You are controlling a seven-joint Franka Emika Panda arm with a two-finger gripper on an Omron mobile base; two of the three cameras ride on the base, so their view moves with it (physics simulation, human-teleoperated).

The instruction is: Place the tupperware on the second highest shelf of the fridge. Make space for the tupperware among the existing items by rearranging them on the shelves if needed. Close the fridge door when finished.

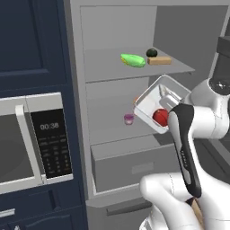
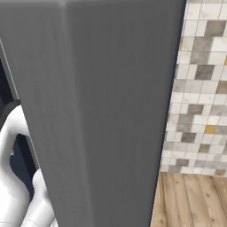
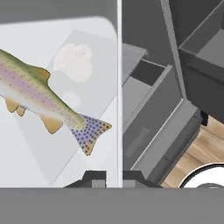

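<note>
At the mouth of the open fridge (image 1: 81,67), level with the second highest shelf (image 1: 108,128), your tupperware (image 1: 157,105) hangs tilted in the air, its open face turned toward the left base camera, with a red round thing (image 1: 160,117) and some pale contents inside. From the hand camera you see its clear wall (image 3: 65,109) with a speckled fish (image 3: 39,103) lying behind it, so judge it as a stiff, light plastic box with loose cargo that will slide if you tip it further. The gripper (image 3: 106,178) sits clenched on the box's edge, one finger on each side of the thin wall; that rim hold is likely slippery and gives little control over twisting, so move slowly and level the box before you set it down. Just past it on the same shelf stand a tiny purple cup (image 1: 129,118) and an orange-brown jug (image 1: 136,100), mostly hidden behind the box; they look close enough to get bumped. Higher up, the upper shelf (image 1: 103,67) carries a green vegetable (image 1: 133,59), a dark ball (image 1: 151,52) and a tan block (image 1: 159,60). Off to the right, the fridge door (image 2: 106,111) stands open, close before the right base camera.
</note>
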